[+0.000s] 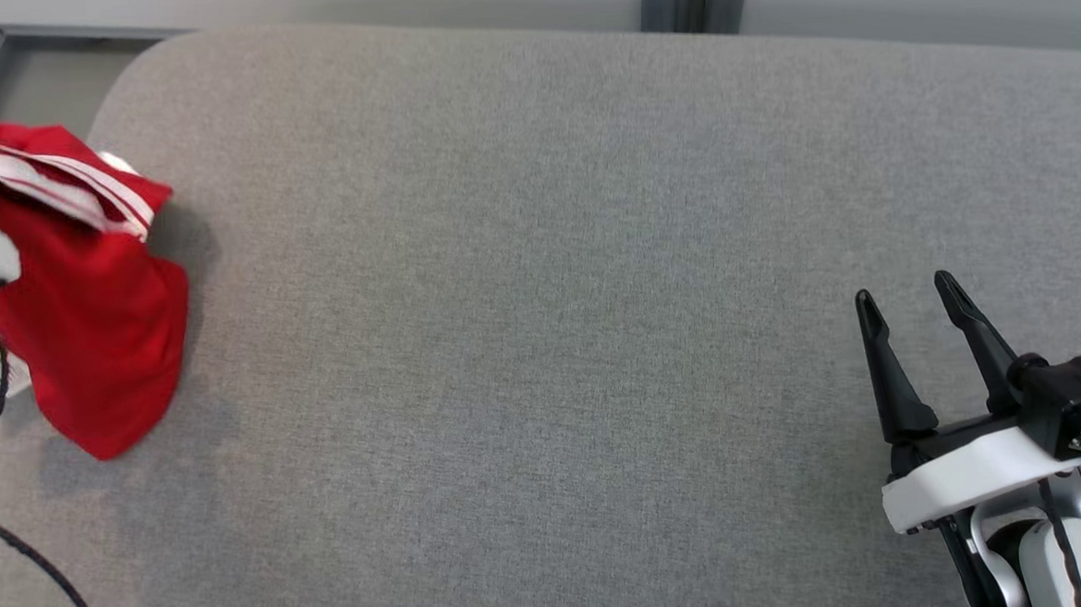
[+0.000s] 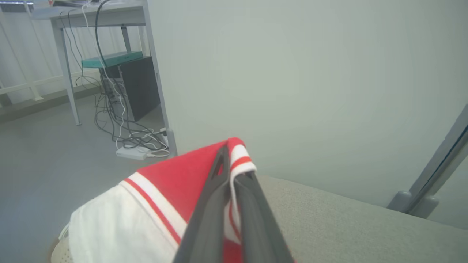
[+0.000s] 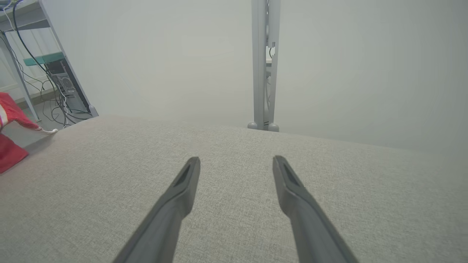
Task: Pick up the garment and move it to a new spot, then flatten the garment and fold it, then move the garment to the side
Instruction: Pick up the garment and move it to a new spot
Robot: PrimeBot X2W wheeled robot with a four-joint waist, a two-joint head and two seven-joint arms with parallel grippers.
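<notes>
The left pincer (image 2: 235, 162) pinches the jersey (image 2: 175, 182) by its striped edge for lifting; the right pincer (image 1: 904, 286) hovers spread.

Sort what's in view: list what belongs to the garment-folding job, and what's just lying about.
Part of the job:
- the garment, at the surface's left end
- left gripper, shut on its striped trim
- right gripper, open, holding nothing
- grey padded surface, the work area

Just lying about:
- desk
- cables beneath it
- black computer case
- grey post behind the surface
</notes>
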